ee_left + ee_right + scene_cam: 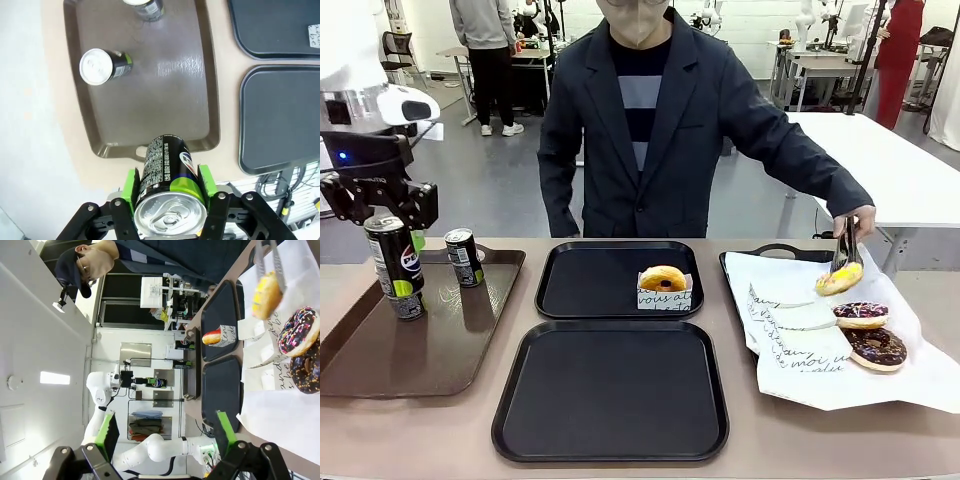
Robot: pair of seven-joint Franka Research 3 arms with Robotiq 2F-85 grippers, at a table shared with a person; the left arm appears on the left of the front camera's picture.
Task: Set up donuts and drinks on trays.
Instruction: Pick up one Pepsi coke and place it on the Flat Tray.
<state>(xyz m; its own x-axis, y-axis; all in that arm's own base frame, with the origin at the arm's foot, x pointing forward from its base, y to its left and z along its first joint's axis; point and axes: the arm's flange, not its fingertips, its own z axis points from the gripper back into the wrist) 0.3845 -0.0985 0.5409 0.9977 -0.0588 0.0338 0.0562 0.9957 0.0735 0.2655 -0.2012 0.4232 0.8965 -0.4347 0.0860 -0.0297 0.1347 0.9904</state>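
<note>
My left gripper is shut on a black drink can, held upright by its top over the left part of the brown tray. I cannot tell whether its base touches the tray. In the left wrist view the green pads press both sides of the can. A second can stands further back on the brown tray. The far black tray holds a yellow donut in a paper holder. The near black tray is bare. My right gripper is open, with nothing between its fingers.
The person's hand holds tongs gripping a yellow donut above the paper-lined tray. A purple donut and a chocolate donut lie on that paper. The left wrist view shows two cans standing on the brown tray.
</note>
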